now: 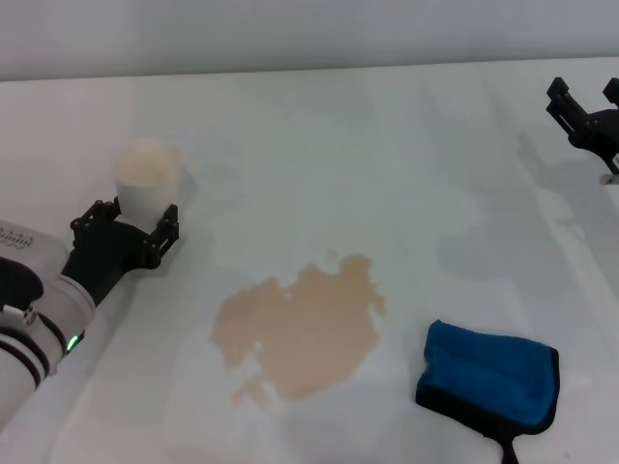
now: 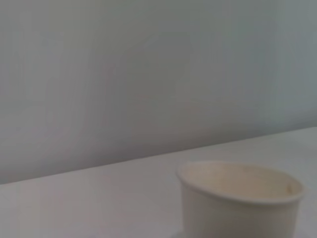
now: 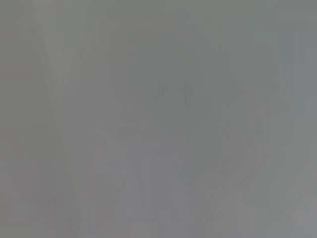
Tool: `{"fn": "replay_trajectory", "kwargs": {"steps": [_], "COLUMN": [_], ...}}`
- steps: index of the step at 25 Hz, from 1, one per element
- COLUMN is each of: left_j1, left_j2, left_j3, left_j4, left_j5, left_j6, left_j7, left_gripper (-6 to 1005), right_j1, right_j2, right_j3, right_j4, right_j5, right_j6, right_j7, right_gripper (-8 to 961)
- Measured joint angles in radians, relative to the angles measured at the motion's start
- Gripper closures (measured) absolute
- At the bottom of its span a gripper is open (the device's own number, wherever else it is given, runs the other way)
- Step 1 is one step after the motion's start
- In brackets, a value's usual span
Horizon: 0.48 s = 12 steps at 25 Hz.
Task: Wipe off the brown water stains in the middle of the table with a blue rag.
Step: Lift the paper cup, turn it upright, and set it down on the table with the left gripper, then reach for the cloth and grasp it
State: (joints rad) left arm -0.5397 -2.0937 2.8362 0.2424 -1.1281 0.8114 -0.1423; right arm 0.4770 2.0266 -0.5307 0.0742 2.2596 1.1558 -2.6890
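We see the brown water stains (image 1: pixel 302 329) mid-table (image 1: pixel 387 145), the blue rag (image 1: pixel 491 375) just beside them toward the near right edge. Our right gripper (image 1: pixel 587 97) hangs open, well apart at the far right edge. Our left gripper (image 1: pixel 135 218) straddles a paper cup (image 1: pixel 147 177); whether it grips, we cannot tell.

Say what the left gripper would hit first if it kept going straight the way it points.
The paper cup. The left gripper points right at it, its fingers flanking the cup's base, and the left wrist view shows the cup close ahead. Whether they touch is unclear.
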Motion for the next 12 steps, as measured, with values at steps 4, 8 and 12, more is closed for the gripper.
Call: {"fn": "replay_trajectory", "kwargs": {"steps": [4,8,12], "left_j1": [0.008,0.015,0.031], "left_j2": [0.000,0.000,0.000], "left_j3": [0.004,0.003,0.004], "left_j4": [0.006,0.011,0.026], "left_j5": [0.005,0.004,0.009], "left_j6": [-0.001,-0.002,0.002], "left_j7": [0.002,-0.001,0.018], "left_gripper": [340,269,183], "right_j1": [0.000,-0.003,-0.004], "right_j2": [0.000,0.000,0.000], "right_j3": [0.000,0.000,0.000], "right_j4": [0.001,0.001,0.001], "right_j5": [0.000,0.000,0.000], "right_j6": [0.001,0.002,0.003], "right_j7": [0.001,0.014,0.018], "right_gripper": [121,121,122]}}
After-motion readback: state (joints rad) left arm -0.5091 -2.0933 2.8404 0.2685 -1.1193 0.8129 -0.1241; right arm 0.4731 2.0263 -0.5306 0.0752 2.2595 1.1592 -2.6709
